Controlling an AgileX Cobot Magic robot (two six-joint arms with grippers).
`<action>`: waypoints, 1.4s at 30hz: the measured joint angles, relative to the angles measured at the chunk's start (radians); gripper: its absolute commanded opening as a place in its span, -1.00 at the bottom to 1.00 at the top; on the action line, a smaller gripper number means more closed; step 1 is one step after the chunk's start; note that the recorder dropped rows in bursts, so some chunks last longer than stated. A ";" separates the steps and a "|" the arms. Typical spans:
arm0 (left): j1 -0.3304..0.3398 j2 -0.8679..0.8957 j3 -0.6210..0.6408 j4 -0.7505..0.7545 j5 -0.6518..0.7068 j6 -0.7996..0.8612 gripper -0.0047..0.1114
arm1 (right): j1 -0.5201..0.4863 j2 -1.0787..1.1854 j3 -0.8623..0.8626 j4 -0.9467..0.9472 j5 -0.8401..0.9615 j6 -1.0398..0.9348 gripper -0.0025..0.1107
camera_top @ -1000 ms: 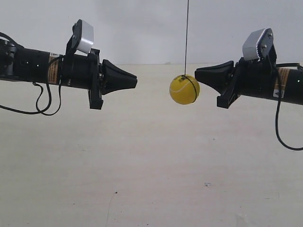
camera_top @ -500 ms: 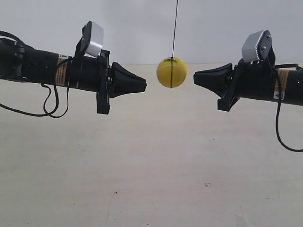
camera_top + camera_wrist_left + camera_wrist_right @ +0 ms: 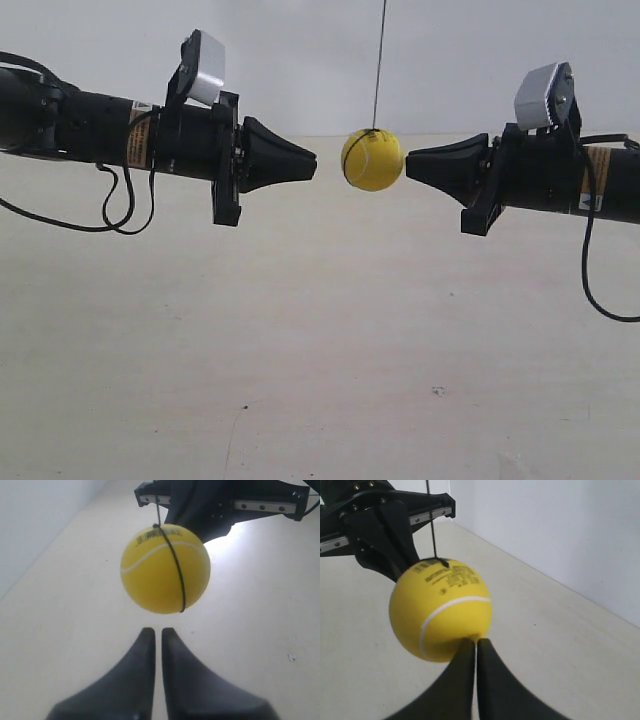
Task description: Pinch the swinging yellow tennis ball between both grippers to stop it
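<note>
I am holding my left gripper [image 3: 154, 630] closed, its two black fingers lying side by side with only a hairline slit between them, gripping nothing. It is pointing straight at the yellow tennis ball [image 3: 373, 160], and a small gap is showing between its tip and the ball.

My right gripper [image 3: 474, 641] is closed in the same way and also clamping nothing. Its pointed tip is pressing against the opposite side of the ball, just under the white seam.

The ball is hanging on a thin black string [image 3: 379, 65] above the tabletop [image 3: 320, 330]. In the exterior view it is lining up with the far edge, roughly midway along it. Both arms are reaching in level from the two side edges, facing each other.
</note>
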 measured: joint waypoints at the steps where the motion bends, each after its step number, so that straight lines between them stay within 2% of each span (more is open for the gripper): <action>1: 0.000 0.000 0.000 0.000 -0.003 0.000 -0.84 | 0.000 0.000 0.000 0.000 -0.002 0.000 -0.96; 13: 0.000 0.000 -0.002 0.000 -0.055 0.000 -0.84 | 0.000 0.000 0.000 -0.006 -0.009 0.006 -0.96; 23: 0.000 0.025 -0.004 -0.062 -0.091 0.006 -0.84 | 0.000 0.000 0.000 -0.008 -0.018 0.008 -0.96; 32: -0.008 0.105 -0.065 -0.076 -0.128 0.003 -0.84 | 0.000 0.000 0.000 -0.014 -0.023 0.008 -0.96; 42: -0.008 0.115 -0.098 -0.102 -0.138 -0.009 -0.84 | 0.000 0.000 0.000 -0.014 -0.023 0.008 -0.96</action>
